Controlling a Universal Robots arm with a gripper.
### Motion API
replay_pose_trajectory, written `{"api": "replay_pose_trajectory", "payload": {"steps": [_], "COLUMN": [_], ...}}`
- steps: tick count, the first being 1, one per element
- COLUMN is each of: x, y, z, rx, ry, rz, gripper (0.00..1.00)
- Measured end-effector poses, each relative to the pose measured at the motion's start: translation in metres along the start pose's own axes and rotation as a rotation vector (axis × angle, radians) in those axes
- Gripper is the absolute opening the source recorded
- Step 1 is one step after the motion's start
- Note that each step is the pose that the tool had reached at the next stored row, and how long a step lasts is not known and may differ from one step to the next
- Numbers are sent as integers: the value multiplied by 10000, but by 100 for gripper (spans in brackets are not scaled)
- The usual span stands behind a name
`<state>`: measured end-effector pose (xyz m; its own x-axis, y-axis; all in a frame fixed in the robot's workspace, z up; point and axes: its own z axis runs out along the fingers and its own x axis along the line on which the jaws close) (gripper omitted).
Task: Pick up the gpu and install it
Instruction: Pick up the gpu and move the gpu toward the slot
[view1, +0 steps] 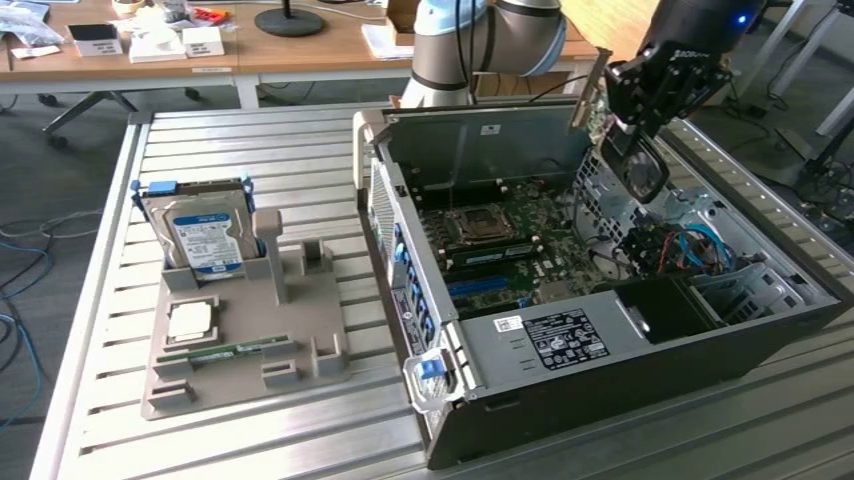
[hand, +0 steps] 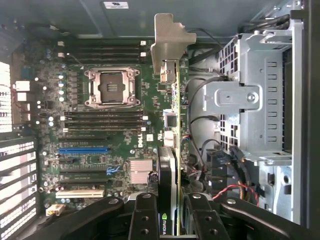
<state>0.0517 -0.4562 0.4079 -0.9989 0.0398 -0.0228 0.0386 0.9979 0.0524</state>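
On the slatted metal surface (view1: 267, 150) lies an open black tower case (view1: 641, 380) on its side, lid off. A sticker with white print on its front panel is too small to read. The grey robot arm (view1: 467, 40) stands behind the case, with a wooden desk (view1: 307, 50) further back.

Inside the case is a green motherboard (hand: 150, 75) with "DELL" printed in white near the middle, an empty CPU socket (hand: 111, 87), black RAM slots, a blue expansion slot (hand: 82, 149) and a small finned heatsink (hand: 140, 171). A silver drive cage (hand: 255, 100) sits beside the board, with black, red and blue cables bunched between the two.

A grey parts tray (view1: 240, 340) lies on the exterior view's left, well apart from the case. It holds an upright hard drive (view1: 200, 235) with a blue-white label whose text is not legible, a flat CPU chip (view1: 191, 318) and a green memory stick (view1: 234, 350).

The gpu (hand: 170, 165) is clamped in the jaws, one pad on each face. It is held edge-on above the open case, not seated. Its silver bracket (hand: 170, 42) is at the far end from the jaws. An NVIDIA logo shows on the black cooler right at the jaws. The card hangs over the board edge next to the drive cage and cables, apart from the expansion slots.
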Motion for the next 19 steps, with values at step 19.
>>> {"api": "replay_pose_trajectory", "payload": {"steps": [19], "x": [-177], "y": [7], "z": [7], "rx": [-1], "ry": [0], "rz": [-1], "gripper": [27]}}
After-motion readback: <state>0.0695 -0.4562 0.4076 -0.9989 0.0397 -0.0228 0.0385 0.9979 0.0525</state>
